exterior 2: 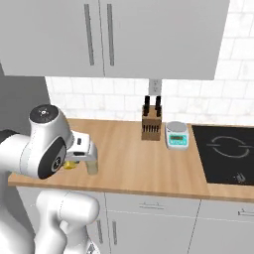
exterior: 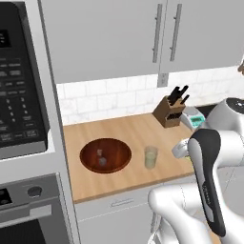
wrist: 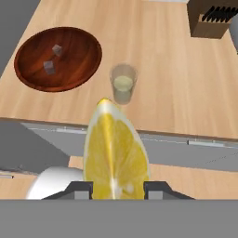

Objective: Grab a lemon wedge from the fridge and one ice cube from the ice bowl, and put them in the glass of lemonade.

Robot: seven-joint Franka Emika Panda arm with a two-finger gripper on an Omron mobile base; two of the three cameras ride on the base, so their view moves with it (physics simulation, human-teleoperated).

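Note:
In the hand view my gripper (wrist: 118, 190) is shut on the lemon wedge (wrist: 116, 148), a bright yellow slice standing up between the fingertips. It hangs above the counter's front edge, short of the glass of lemonade (wrist: 123, 83). The ice bowl (wrist: 28, 69) lies left of the glass with two ice cubes (wrist: 49, 67) inside. From the left base view, the glass (exterior: 150, 157) stands right of the bowl (exterior: 90, 164), and my hand (exterior: 180, 150) is just right of the glass. The right base view shows the wedge (exterior 2: 69, 164) by my hand. The fridge is out of view.
A knife block (exterior 2: 151, 126) and a small kitchen scale (exterior 2: 177, 135) stand at the back of the wooden counter (exterior 2: 134, 163). A black cooktop (exterior 2: 225, 149) lies to the right. The black oven tower (exterior: 19, 119) bounds the counter's left end. Wall cabinets (exterior: 105, 33) hang above.

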